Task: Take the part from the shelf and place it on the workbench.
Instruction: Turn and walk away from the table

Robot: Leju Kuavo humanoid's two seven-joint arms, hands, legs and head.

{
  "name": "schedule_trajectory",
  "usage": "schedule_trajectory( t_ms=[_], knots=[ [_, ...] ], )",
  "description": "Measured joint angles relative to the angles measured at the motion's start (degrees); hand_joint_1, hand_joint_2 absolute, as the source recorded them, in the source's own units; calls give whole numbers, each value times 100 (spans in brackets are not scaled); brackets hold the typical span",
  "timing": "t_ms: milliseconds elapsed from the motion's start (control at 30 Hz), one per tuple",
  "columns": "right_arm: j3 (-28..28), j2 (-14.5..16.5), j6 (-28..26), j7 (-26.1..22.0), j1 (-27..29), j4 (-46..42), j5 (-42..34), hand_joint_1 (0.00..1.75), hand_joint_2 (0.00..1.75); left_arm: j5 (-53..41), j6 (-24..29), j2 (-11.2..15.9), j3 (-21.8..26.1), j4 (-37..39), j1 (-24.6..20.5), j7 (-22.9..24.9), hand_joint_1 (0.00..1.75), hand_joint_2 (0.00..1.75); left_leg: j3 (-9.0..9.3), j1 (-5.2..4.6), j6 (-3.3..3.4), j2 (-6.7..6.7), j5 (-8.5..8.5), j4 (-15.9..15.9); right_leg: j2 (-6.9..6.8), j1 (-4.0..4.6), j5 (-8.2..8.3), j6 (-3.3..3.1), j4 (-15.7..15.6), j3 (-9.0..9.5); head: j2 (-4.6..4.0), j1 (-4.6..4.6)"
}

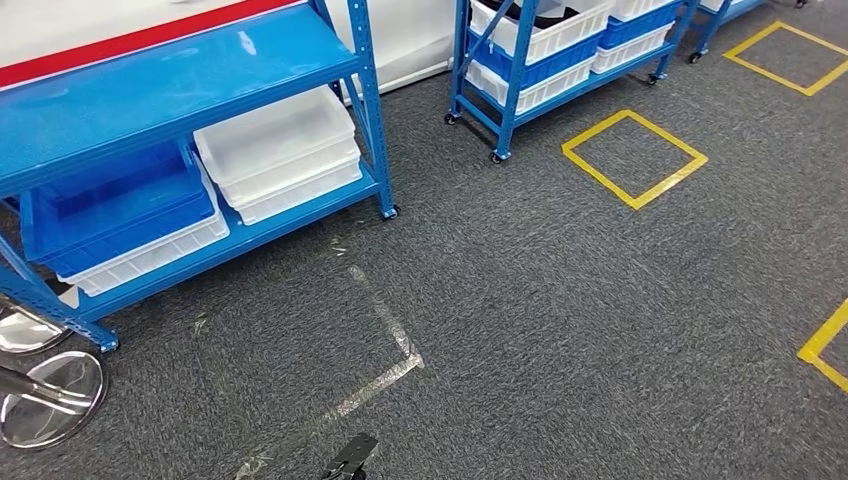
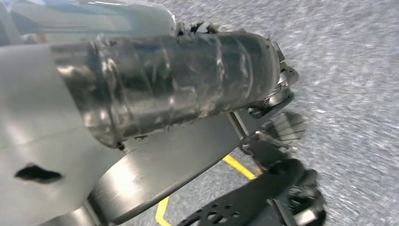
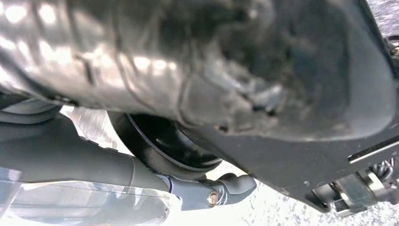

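The nearer blue shelf (image 1: 200, 60) stands at the left on castors, and its front corner post comes down to the grey carpet (image 1: 560, 300). On its lower board a blue bin (image 1: 110, 200) sits on a white one, beside a stack of white bins (image 1: 280, 140) whose top one looks bare inside. A second blue rack (image 1: 520, 70) stands further back, well apart from the first, with carpet running between them. Its bins are stacked white and blue, and the top white bin (image 1: 545, 35) holds something dark (image 1: 548, 12). Whether that is the part I cannot tell.

The broad stretch of carpet in front of both racks is open. A yellow tape square (image 1: 600, 178) is marked near the second rack's foot, another (image 1: 765, 73) lies further off, and a yellow corner (image 1: 822, 345) cuts in at the right edge. An angle of clear tape (image 1: 385, 320) lies on the carpet below the first shelf.

The shiny round bases of standing posts show low at the left, close to the first shelf's end post. A small black piece (image 1: 350, 455) juts in at the bottom edge; I cannot say what it is.

The left wrist view adds a strip of yellow tape (image 2: 240, 167) on blurred carpet. Both wrist views are too smeared to make out either hand's fingers, so I cannot tell whether either hand is spread, closed or holding anything.
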Motion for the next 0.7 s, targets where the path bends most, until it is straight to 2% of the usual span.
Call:
schedule_trajectory(
  t_ms=[67, 100, 133, 200, 233, 267, 300, 333, 367, 400, 433, 467, 500, 533, 600, 633, 667, 700],
  knots=[
    [21, 2, 8, -5, -10, -1, 14, 0, 0, 4, -8, 4, -3, -1, 9, 13, 0, 0, 449, -28, 27, 233, 318, -816, -106, 18, -45, 43, 15, 42, 0, -4],
    [33, 2, 12, -8, -13, -2, 16, 0, 0, 5, -11, 4, -4, -1, 8, 16, 0, 0, 592, -47, 63, 330, 388, -1088, -155, 37, -67, 69, 24, 54, 0, 2],
    [48, 2, 16, -9, -14, -2, 18, 0, 0, 4, -13, 3, -6, -1, 4, 15, 0, 0, 652, -67, 99, 389, 393, -1219, -204, 58, -82, 94, 30, 62, 0, 13],
    [87, 2, 22, -4, -21, -2, 57, 0, 0, 2, -14, 2, -7, -1, 14, 17, 0, 0, 644, -78, 179, 291, 385, -1246, -314, 80, -101, 141, 22, 86, 0, 31],
    [109, 0, 31, 0, -30, -2, 99, 0, 0, -1, -16, 3, -8, 0, 26, 21, 0, 0, 648, -70, 212, 230, 393, -1265, -293, 69, -126, 173, 35, 93, 0, 37],
    [135, 0, 40, 4, -40, -3, 154, 0, 0, -6, -20, 5, -9, 0, 31, 25, 0, 0, 655, -60, 250, 169, 403, -1285, -188, 56, -200, 204, 119, 64, 0, 47],
    [158, 1, 53, 7, -46, -4, 206, 0, 0, -14, -25, 5, -10, 0, 25, 29, 0, 0, 664, -45, 287, 113, 416, -1305, -44, 41, -319, 229, 298, -13, 0, 62],
    [186, 1, 63, 8, -52, -5, 249, 0, 0, -26, -31, 2, -10, -1, 13, 32, 0, 0, 667, -36, 314, 55, 424, -1315, 122, 29, -485, 246, 604, -157, 0, 81],
    [215, 3, 70, 7, -62, -6, 279, 0, 0, -36, -39, -1, -11, -1, 2, 35, 0, 0, 664, -37, 332, -7, 427, -1314, 232, 31, -663, 252, 991, -343, 0, 93],
    [243, 3, 77, 5, -73, -7, 297, 0, 0, -44, -49, -5, -11, -1, -2, 40, 0, 0, 663, -40, 340, -72, 426, -1311, 272, 34, -787, 254, 1352, -520, 0, 98],
    [272, 2, 80, 4, -88, -7, 307, 0, 0, -49, -57, -8, -12, -1, 0, 48, 0, 0, 665, -43, 341, -145, 425, -1306, 292, 36, -831, 253, 1601, -646, 0, 97],
    [295, 2, 87, 3, -99, -8, 310, 0, 0, -49, -64, -8, -13, -1, 4, 57, 0, 0, 668, -45, 340, -222, 424, -1298, 301, 35, -762, 249, 1645, -681, 0, 97],
    [316, 2, 96, 4, -105, -8, 312, 0, 0, -49, -70, -8, -14, -1, 7, 65, 0, 0, 671, -44, 338, -308, 422, -1286, 316, 30, -582, 239, 1455, -610, 0, 97],
    [343, 2, 109, 6, -108, -9, 311, 0, 0, -49, -74, -8, -14, -1, 7, 72, 0, 0, 673, -41, 331, -394, 418, -1270, 366, 20, -343, 227, 1089, -463, 0, 98],
    [402, 3, 131, 10, -105, -8, 307, 0, 0, -49, -79, -8, -15, -1, 1, 85, 0, 0, 647, -43, 295, -548, 411, -1229, 603, -5, -59, 205, 403, -188, 0, 95],
    [427, 3, 136, 11, -101, -9, 303, 0, 0, -49, -80, -8, -15, -1, -1, 91, 0, 0, 622, -39, 266, -604, 417, -1214, 700, -8, -26, 196, 222, -124, 0, 93],
    [445, 3, 137, 14, -101, -9, 298, 0, 0, -50, -80, -7, -15, 0, 2, 98, 0, 0, 597, -34, 231, -659, 429, -1217, 748, 1, -57, 182, 177, -111, 0, 93],
    [461, 3, 138, 16, -105, -11, 293, 0, 0, -50, -81, -7, -16, 1, 8, 107, 0, 0, 576, -29, 192, -717, 445, -1222, 711, 3, -45, 154, 146, -96, 0, 90]
  ],
)
